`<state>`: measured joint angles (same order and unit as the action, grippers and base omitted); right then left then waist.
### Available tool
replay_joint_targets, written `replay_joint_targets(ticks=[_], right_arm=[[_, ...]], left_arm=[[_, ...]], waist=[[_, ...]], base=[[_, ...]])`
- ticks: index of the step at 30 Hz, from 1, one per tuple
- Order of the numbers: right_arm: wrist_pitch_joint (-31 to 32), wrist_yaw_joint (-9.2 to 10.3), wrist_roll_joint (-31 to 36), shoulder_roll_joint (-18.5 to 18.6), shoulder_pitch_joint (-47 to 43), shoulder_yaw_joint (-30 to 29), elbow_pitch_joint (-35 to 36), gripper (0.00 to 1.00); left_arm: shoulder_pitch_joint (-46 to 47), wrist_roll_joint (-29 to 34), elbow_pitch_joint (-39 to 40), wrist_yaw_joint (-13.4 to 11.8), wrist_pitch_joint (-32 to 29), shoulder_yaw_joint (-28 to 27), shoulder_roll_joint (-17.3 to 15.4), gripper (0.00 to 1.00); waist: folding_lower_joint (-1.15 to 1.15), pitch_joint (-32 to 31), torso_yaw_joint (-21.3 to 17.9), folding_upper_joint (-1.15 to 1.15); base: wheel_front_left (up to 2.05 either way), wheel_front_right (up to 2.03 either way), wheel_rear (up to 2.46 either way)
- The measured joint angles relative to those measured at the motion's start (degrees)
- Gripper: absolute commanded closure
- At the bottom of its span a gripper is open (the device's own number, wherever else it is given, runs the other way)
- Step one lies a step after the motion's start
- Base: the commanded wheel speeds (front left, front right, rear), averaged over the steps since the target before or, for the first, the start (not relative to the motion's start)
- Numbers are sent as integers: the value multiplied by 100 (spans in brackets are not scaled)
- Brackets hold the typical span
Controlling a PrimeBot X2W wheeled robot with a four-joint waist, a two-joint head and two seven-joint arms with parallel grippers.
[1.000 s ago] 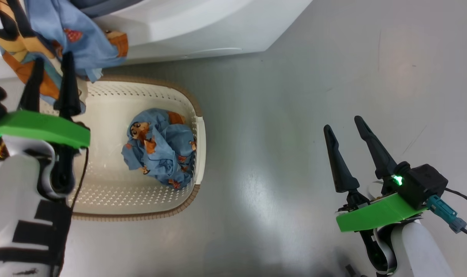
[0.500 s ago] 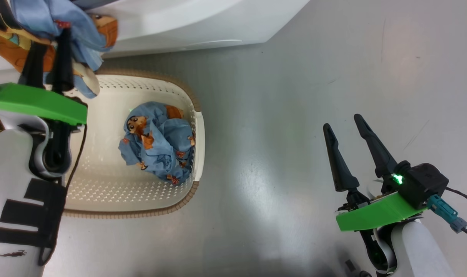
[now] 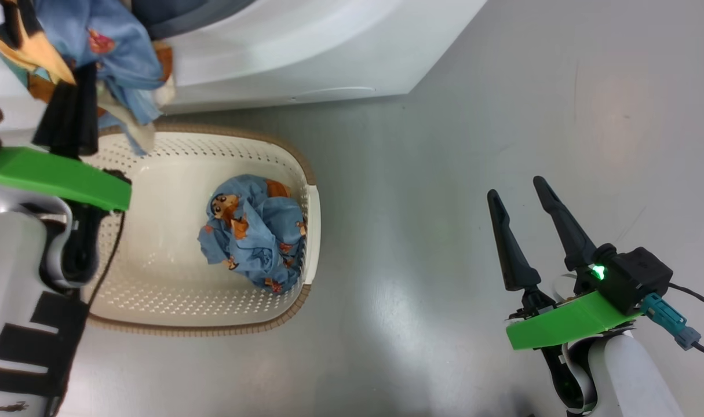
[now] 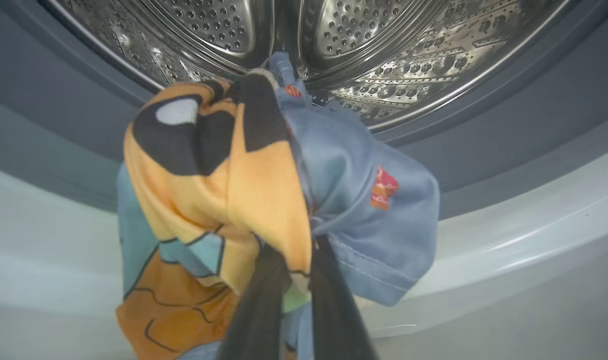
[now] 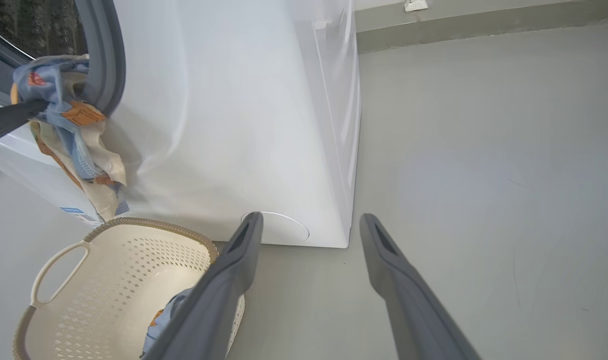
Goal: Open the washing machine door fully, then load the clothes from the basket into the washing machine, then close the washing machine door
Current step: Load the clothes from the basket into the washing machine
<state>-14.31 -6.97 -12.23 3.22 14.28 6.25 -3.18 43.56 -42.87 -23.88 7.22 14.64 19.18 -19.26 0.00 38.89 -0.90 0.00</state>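
My left gripper (image 3: 73, 87) is shut on a bunch of clothes (image 3: 108, 46), light-blue fabric with orange print and a cream piece hanging below. In the left wrist view this bundle (image 4: 354, 200) drapes over the fingers, right in front of the washing machine's steel drum (image 4: 384, 40) and grey-blue gasket (image 4: 484, 115). A second blue bear-print garment (image 3: 253, 231) lies crumpled in the cream basket (image 3: 172, 324), which stands against the white washing machine (image 3: 305, 52). My right gripper (image 3: 515, 188) hovers open over the floor, right of the basket. The door is out of view.
Grey glossy floor (image 3: 444, 145) spreads to the right of the basket and machine. The right wrist view has the machine's corner (image 5: 351, 150), its round white cap (image 5: 283, 227), a blue label sticker (image 5: 76, 212) and a wall base (image 5: 484, 25) beyond.
My left gripper has moved up and shut on the clothes at the machine's opening. The head view has shifted a little. The right arm has kept still.
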Motion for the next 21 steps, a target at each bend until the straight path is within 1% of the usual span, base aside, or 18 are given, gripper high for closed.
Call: replay_joint_targets(ticks=[3,8,13,15,17,21], right_arm=[[-1,0,-31,0,-2,23,-12,0],[-1,0,-55,0,-1,57,-21,0],[0,0,-149,0,1,138,-43,0],[-1,0,-156,0,1,165,-49,0],[0,0,-165,0,3,212,-57,0],[-1,0,-203,-2,5,242,-60,0]], left_arm=[[12,253,140,-49,1,9,-129,100],[370,389,202,-100,-185,36,-338,100],[929,438,210,-144,-514,57,-445,100],[1004,452,196,-152,-571,66,-467,100],[1205,530,114,-194,-709,96,-483,100],[1640,635,-94,-194,-913,180,-501,100]], waist=[[0,-72,2,0],[0,-82,-66,0],[0,-43,-183,0],[0,-34,-206,0],[0,-12,-257,0],[0,34,-362,0]], base=[[0,0,0],[0,0,0],[0,0,0],[0,0,0],[0,0,0],[0,0,0]])
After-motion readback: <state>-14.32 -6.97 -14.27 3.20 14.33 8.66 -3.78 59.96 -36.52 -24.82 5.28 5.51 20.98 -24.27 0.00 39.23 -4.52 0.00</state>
